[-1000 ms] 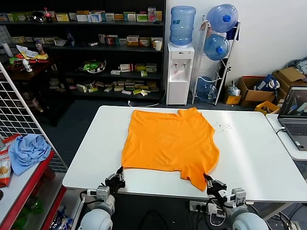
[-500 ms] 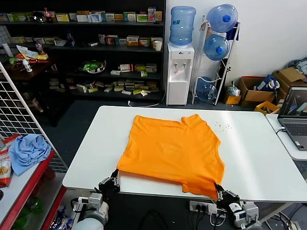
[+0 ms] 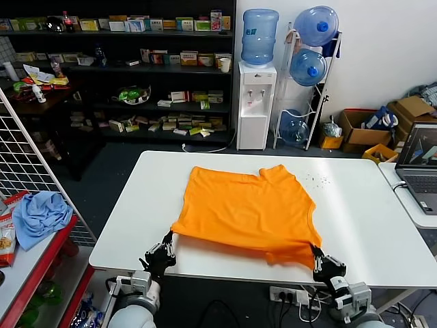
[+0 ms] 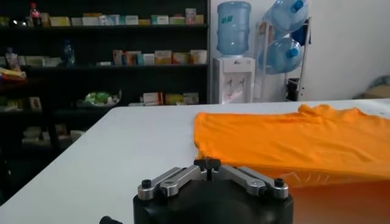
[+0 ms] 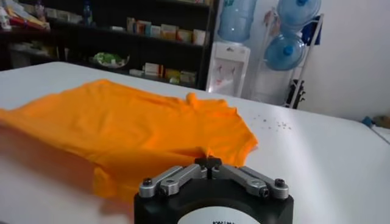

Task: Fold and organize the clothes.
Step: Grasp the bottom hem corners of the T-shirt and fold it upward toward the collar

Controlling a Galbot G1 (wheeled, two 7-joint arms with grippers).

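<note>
The orange T-shirt (image 3: 249,208) lies spread on the white table (image 3: 362,212), collar toward the right; faint white lettering shows on its underside. Its near side edge is raised off the table between my two grippers. My left gripper (image 3: 167,237) is shut on the near left hem corner, close to the table's front edge. My right gripper (image 3: 316,251) is shut on the near right corner. In the left wrist view the shut fingertips of the left gripper (image 4: 208,163) pinch the T-shirt's (image 4: 286,137) edge. In the right wrist view the right gripper (image 5: 208,161) pinches a peak of the T-shirt's fabric (image 5: 140,128).
A laptop (image 3: 420,167) sits on a side table at the right. A light blue cloth (image 3: 41,215) lies on a red shelf beside a wire rack at the left. Behind the table stand a water dispenser (image 3: 257,102), stocked shelves and cardboard boxes.
Both grippers drew the near side edge toward the table's front edge, then lifted it and carried it slightly back. The shirt's near edge now sits higher and farther from the edge.
</note>
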